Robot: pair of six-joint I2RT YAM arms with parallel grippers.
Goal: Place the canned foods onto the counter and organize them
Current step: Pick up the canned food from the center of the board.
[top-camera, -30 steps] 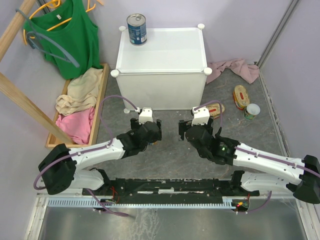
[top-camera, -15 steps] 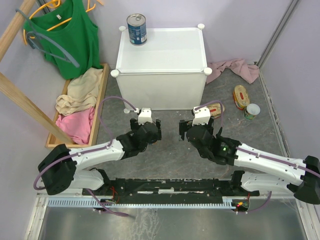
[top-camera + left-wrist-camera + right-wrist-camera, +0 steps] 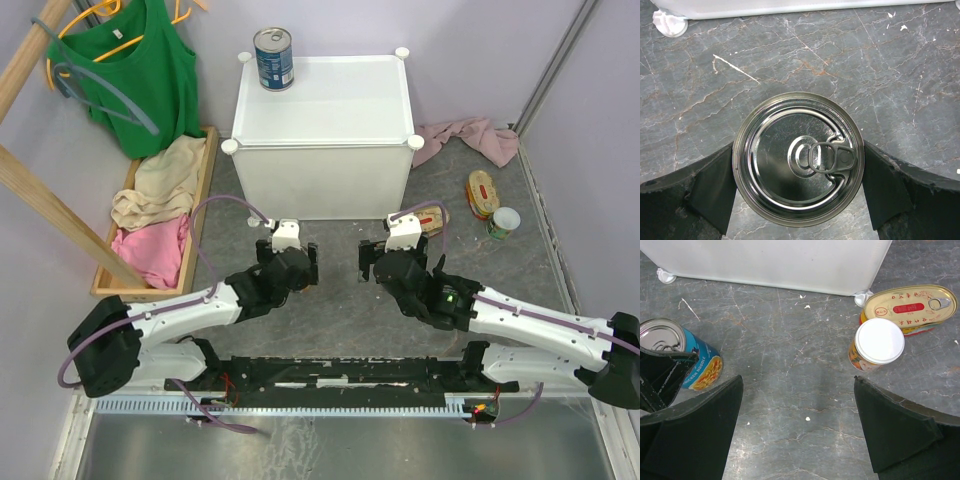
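Note:
A tall silver-topped can (image 3: 785, 135) with a blue label (image 3: 697, 365) stands upright on the grey floor. My left gripper (image 3: 798, 165) (image 3: 288, 275) comes down over it, one finger against each side of its rim. My right gripper (image 3: 798, 390) (image 3: 385, 265) hangs open over bare floor beside it. Just ahead of it are a small white-topped can (image 3: 879, 340) and a flat oval gold tin (image 3: 910, 305) (image 3: 432, 217). Another oval tin (image 3: 483, 192) and another small can (image 3: 504, 222) lie further right. A second tall can (image 3: 273, 58) stands on the back left corner of the white counter (image 3: 330, 105).
A wooden tray (image 3: 207, 190) of folded clothes lies left of the counter, under a green top (image 3: 135, 70) on a hanger. A pink cloth (image 3: 470, 138) lies right of the counter. A wall and a metal post close the right side.
My left gripper has shifted a little toward the near left. The right arm has barely moved.

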